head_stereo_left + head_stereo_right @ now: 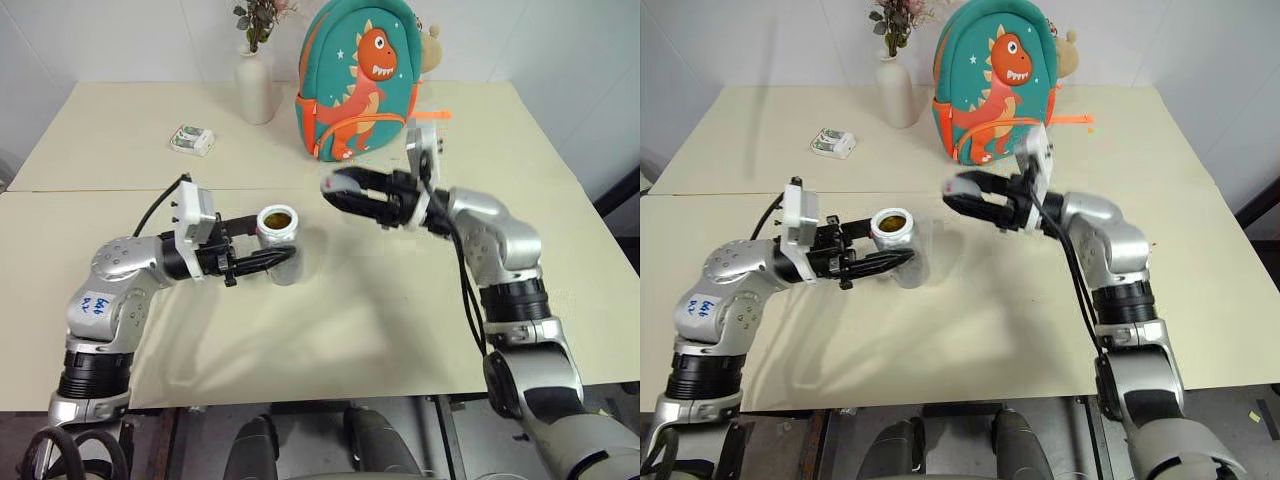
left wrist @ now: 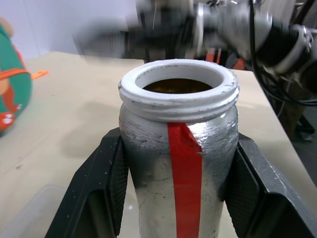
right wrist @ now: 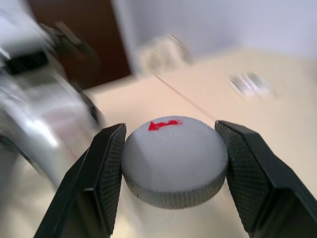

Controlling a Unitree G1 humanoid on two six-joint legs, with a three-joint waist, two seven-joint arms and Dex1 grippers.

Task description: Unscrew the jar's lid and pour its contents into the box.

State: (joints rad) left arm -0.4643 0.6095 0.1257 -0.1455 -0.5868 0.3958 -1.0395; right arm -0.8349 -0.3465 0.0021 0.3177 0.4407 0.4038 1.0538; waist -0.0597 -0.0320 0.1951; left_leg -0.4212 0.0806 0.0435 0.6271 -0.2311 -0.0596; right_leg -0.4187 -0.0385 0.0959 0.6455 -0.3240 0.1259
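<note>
**Spotter:** What have the claws got?

**Me:** My left claw (image 1: 268, 256) is pinching the small silver-sided cylindrical jar with the red stripe (image 1: 279, 243), one black finger (image 2: 99, 193) pressed to each side wall. The jar stands upright, mouth bare, with the dark-brown bits (image 2: 177, 87) low inside. My right claw (image 1: 340, 188) is clamped on the small round flat grey lid with the red mark (image 3: 174, 159), held off the jar and above the cream tabletop (image 1: 380, 320).

**Spotter:** Where do you see trouble?

**Me:** Mostly in the pour. The shallow clear plastic box (image 2: 29, 213) sits below the jar, just at its base, and I can barely make out its rim. If I tip without checking the mouth is over it, I'd expect the bits to land on the tabletop. The jar is open, so any jerk of the wrist could spill early. The lid is gripped across its edge; if I loosen high up, it may roll away.

**Spotter:** And the arms?

**Me:** From the head camera, the left forearm reaches in from about eight o'clock, claw roughly level, pointing toward three o'clock. The right arm comes from five o'clock, elbow bent, claw aimed toward nine o'clock, and sits at roughly one o'clock of the jar, near but apart. The teal dinosaur backpack (image 1: 362, 80) stands well behind, at twelve o'clock.
</note>
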